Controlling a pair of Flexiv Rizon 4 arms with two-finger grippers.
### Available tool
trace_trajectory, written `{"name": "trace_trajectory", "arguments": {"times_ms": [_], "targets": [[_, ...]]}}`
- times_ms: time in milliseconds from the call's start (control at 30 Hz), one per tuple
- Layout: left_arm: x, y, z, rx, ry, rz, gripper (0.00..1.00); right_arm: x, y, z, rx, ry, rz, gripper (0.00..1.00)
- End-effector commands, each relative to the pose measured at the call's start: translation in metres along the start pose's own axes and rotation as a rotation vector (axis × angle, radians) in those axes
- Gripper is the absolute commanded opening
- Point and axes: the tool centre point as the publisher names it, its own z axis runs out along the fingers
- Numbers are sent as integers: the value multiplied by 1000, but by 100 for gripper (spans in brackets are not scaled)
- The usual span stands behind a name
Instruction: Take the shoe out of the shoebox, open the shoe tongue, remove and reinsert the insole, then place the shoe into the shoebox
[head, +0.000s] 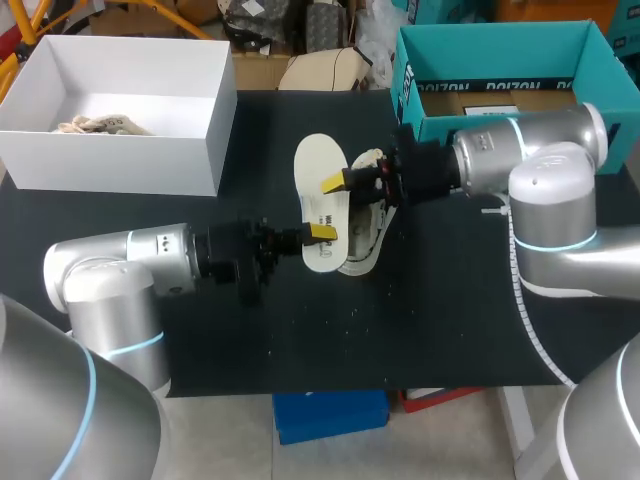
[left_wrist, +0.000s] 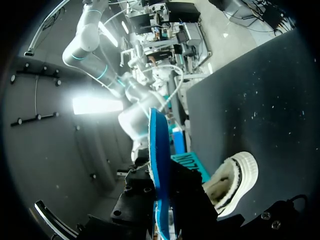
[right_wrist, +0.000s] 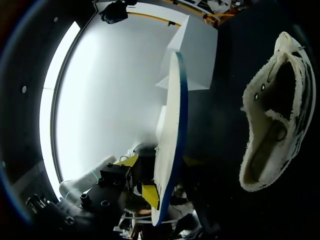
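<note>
Two grippers hold the insole (head: 318, 205) out of the shoe (head: 368, 235): left gripper (head: 322, 233) pinches its near end, right gripper (head: 335, 181) its right edge. Reinsertion probably follows, needing alignment with the shoe's opening.

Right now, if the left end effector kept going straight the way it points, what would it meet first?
Beyond the white blue-backed insole it grips, the left end effector would probably meet the right robot arm first; depth is unclear.

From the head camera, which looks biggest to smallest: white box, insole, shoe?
Largest: white box.
Next: insole.
Smallest: shoe, though the insole is nearer the camera and hides part of it, so these two are unsure.
</note>
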Motion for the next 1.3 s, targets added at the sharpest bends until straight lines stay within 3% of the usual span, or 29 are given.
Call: {"name": "trace_trajectory", "arguments": {"times_ms": [33, 500, 633, 733, 1033, 1100, 1167, 1300], "targets": [[0, -1, 1, -1, 4, 2, 0, -4, 8, 6, 16, 0, 2, 46], [0, -1, 1, -1, 4, 2, 0, -6, 14, -1, 17, -21, 4, 31], [0, -1, 1, -1, 4, 2, 0, -7, 15, -1, 18, -23, 6, 19], [0, -1, 1, -1, 4, 2, 0, -8, 15, -2, 19, -26, 6, 1], [0, -1, 1, -1, 4, 2, 0, -9, 14, -1, 27, -29, 13, 0], [-2, 3, -4, -84, 85, 23, 100, -9, 14, -1, 27, -29, 13, 0], [-12, 3, -16, -155, 288, 81, 100, -9, 14, -1, 27, -29, 13, 0], [-26, -6, -47, -175, 780, 145, 100, -9, 14, -1, 27, -29, 13, 0]]}}
